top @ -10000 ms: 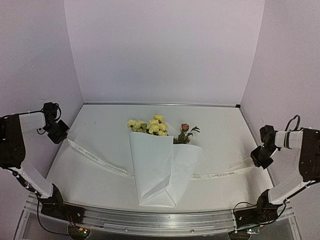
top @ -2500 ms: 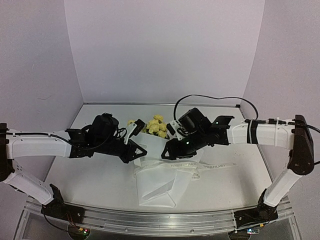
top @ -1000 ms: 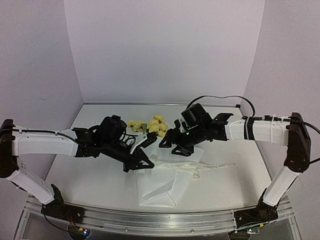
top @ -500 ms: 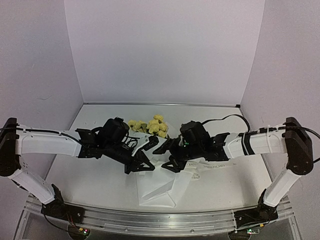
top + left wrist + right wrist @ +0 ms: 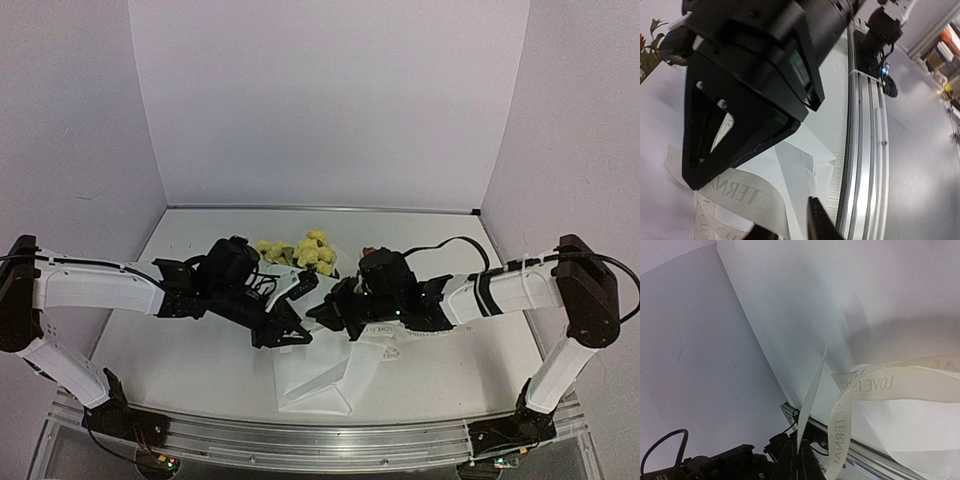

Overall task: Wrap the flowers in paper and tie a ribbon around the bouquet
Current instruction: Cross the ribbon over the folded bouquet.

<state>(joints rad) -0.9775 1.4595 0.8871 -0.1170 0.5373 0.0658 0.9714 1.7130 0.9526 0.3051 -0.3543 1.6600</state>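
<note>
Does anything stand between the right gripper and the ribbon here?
Nothing visible does. The right gripper is shut on the ribbon, and a thin edge of the band runs straight down into its closed fingertips.

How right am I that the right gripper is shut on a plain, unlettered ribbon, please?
Not quite: the ribbon carries printed lettering, as the right wrist view shows. The right gripper is indeed shut on it.

bouquet (image 5: 315, 385) middle hidden under left hand (image 5: 297, 312), right hand (image 5: 322, 316), ribbon (image 5: 890, 382) lettering cropped
</note>
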